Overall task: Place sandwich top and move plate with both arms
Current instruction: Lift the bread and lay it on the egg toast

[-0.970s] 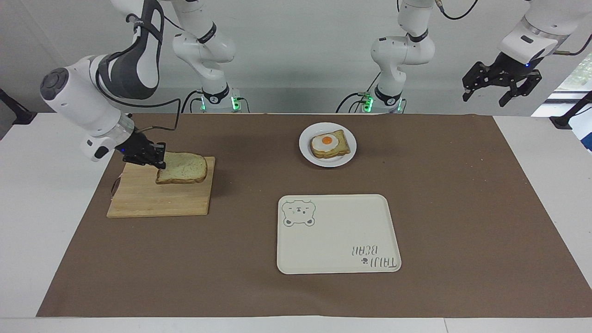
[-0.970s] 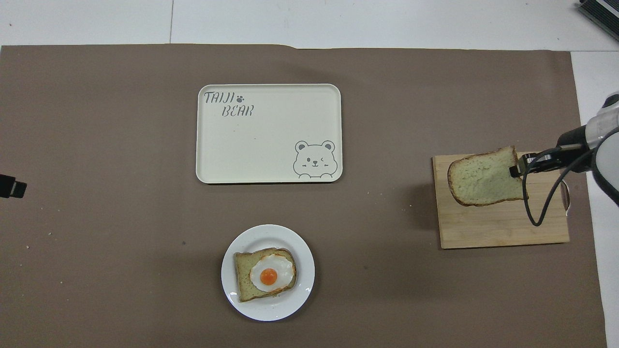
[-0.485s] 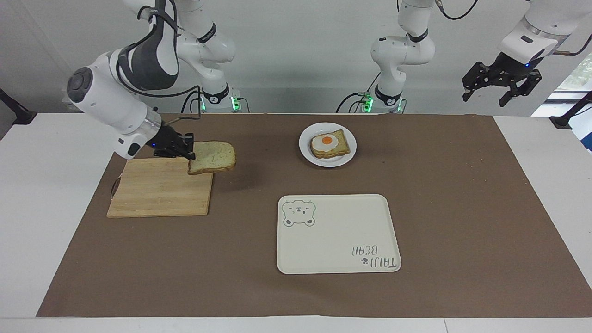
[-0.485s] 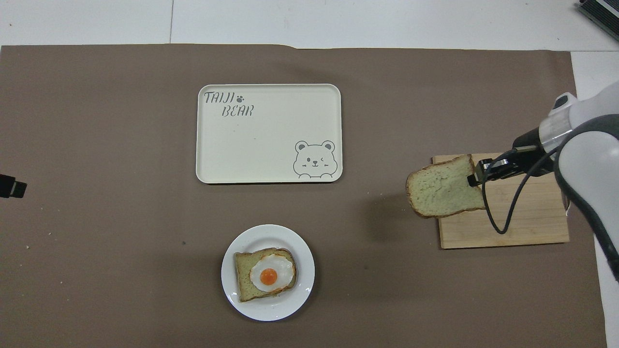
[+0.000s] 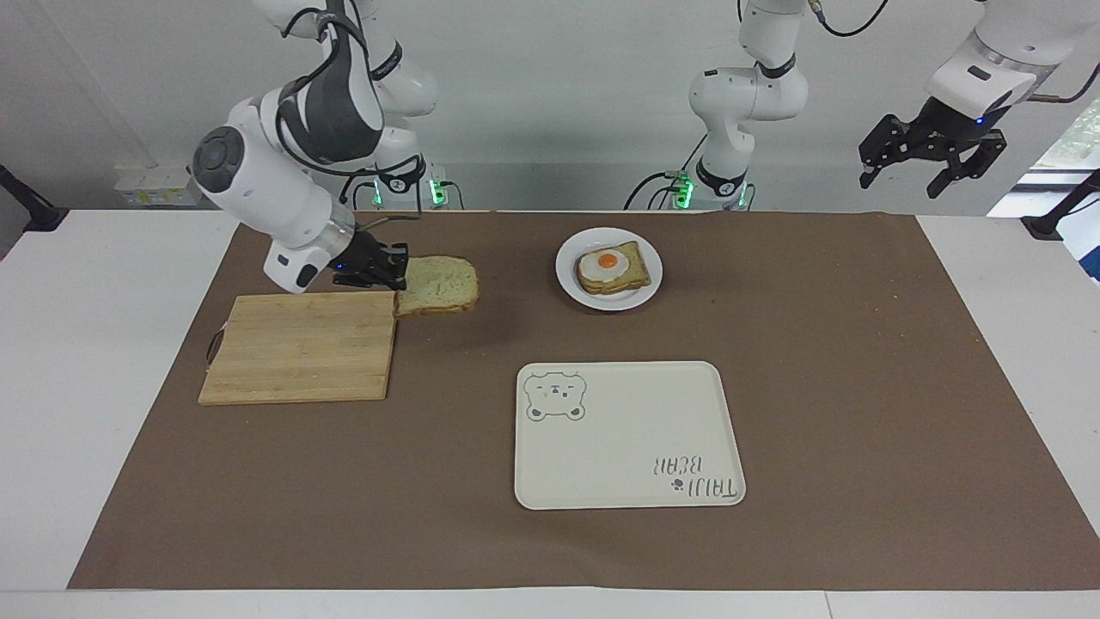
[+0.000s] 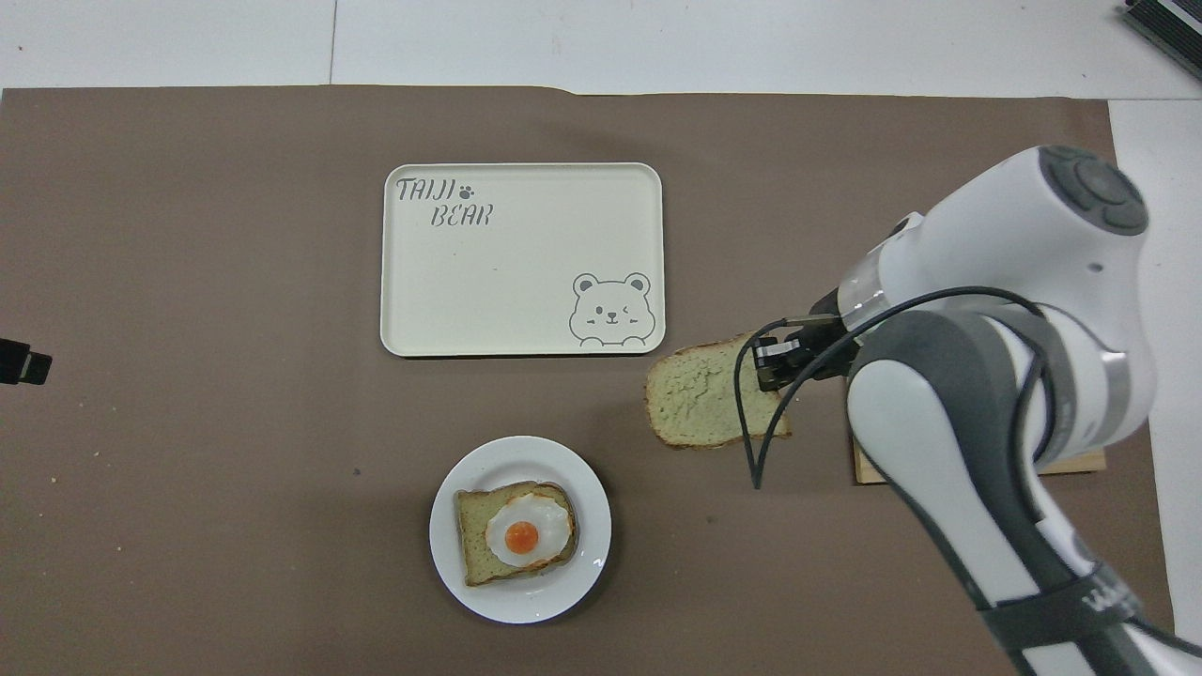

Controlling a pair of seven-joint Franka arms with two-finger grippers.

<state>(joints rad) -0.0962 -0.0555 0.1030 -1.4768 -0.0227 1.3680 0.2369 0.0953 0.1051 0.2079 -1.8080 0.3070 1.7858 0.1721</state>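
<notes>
My right gripper (image 5: 397, 273) (image 6: 765, 368) is shut on the edge of the sandwich top (image 5: 440, 284) (image 6: 700, 404), a plain bread slice held flat in the air over the brown mat between the wooden board and the plate. The small round white plate (image 5: 571, 278) (image 6: 451, 563) sits near the robots and bears a toast slice with a fried egg (image 5: 610, 265) (image 6: 518, 535). My left gripper (image 5: 932, 163) is open and waits high in the air past the mat's edge at the left arm's end; only a dark tip (image 6: 23, 361) shows in the overhead view.
A wooden cutting board (image 5: 301, 357) (image 6: 1071, 463) lies at the right arm's end, mostly covered by the arm in the overhead view. A cream rectangular tray with a bear drawing (image 5: 627, 434) (image 6: 521, 258) lies farther from the robots than the plate.
My right gripper has carried the bread slice off the cutting board and sideways toward the plate. The left arm has not moved.
</notes>
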